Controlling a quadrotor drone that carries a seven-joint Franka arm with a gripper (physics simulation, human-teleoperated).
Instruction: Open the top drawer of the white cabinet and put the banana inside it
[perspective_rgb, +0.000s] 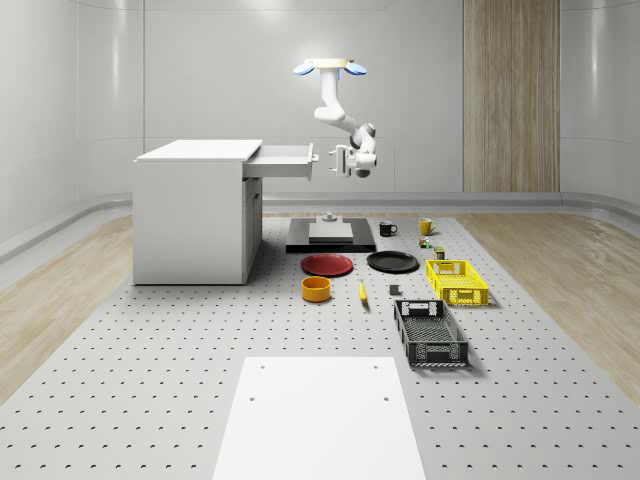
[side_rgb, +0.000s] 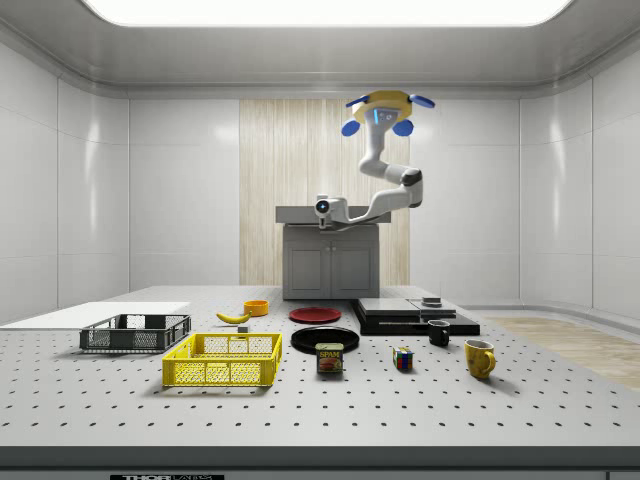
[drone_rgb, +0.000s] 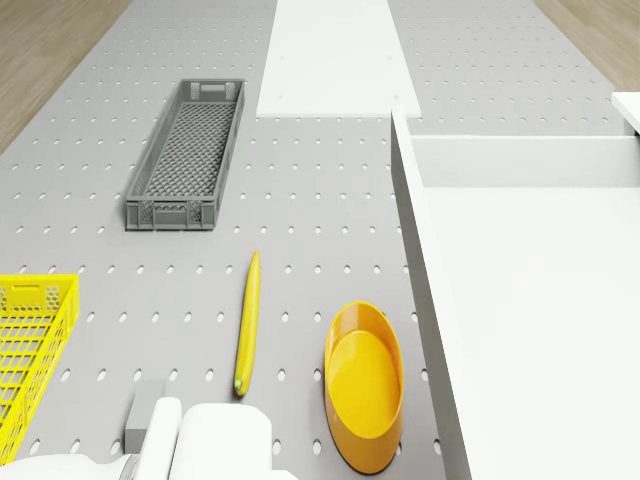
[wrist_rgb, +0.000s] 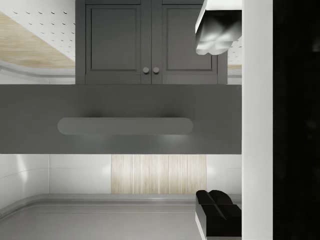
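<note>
The white cabinet stands at the whole-scene view's left with its top drawer pulled out. In the drone view the drawer lies open with nothing in it. My drone hovers beside the cabinet, above the black base. My gripper is open just off the drawer front, touching nothing. In the wrist view the handle lies ahead and the gripper is past its end, with one fingertip bright. The banana lies on the table, next to the orange bowl.
A red plate and a black plate lie below the drawer. A yellow crate and a grey crate stand to the whole-scene view's right. Mugs, a can and a cube sit near the black base. A white board lies at the front.
</note>
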